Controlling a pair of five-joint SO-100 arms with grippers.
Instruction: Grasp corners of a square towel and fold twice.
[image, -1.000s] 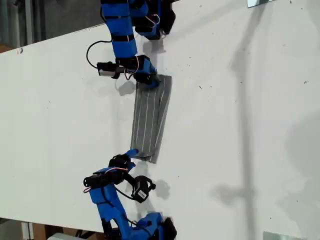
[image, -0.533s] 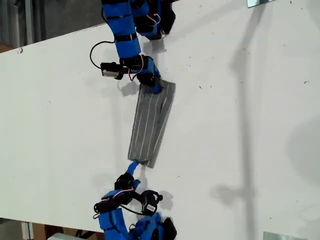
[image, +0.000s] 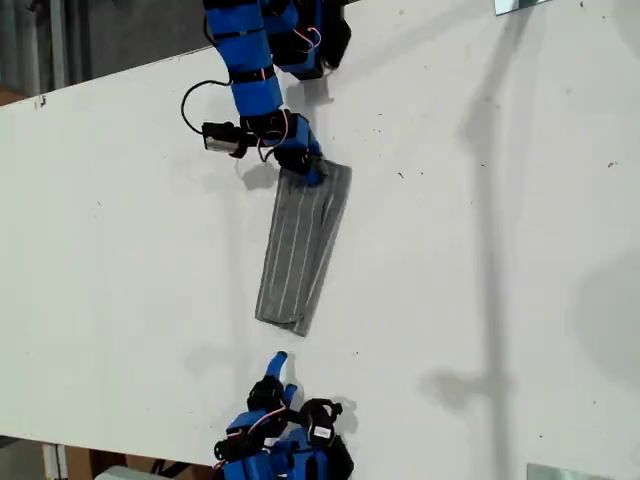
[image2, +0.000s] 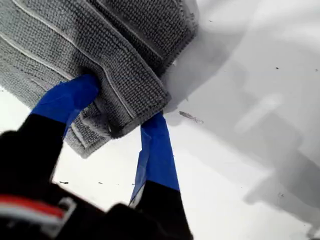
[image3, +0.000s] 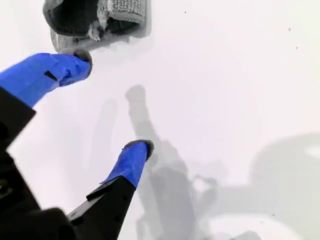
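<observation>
Folded into a long narrow strip, the towel (image: 303, 243) lies on the white tabletop (image: 480, 250), running from near the top arm down toward the bottom arm in the exterior view, slightly slanted.

First pincer (image2: 117, 120): closed onto the upper end of the strip, one blue finger (image2: 65, 100) under the layered corner (image2: 131, 102), the other against its edge. Seen in the exterior view as the pincer (image: 305, 165) at the cloth's top end, touching it. Several folded layers of grey weave with white pinstripes bunched between the fingers in the first wrist view.

Second pincer (image3: 107, 110): spread wide, holding nothing, both blue tips over bare tabletop. Lower end of the towel (image3: 100, 22) just beyond one tip (image3: 75, 62), apart from it as far as can be told, the folded edge slightly curled and showing a dark opening between layers. In the exterior view, this pincer (image: 275, 372) near the bottom edge, below the strip's lower end, a clear gap of white surface between them.
</observation>
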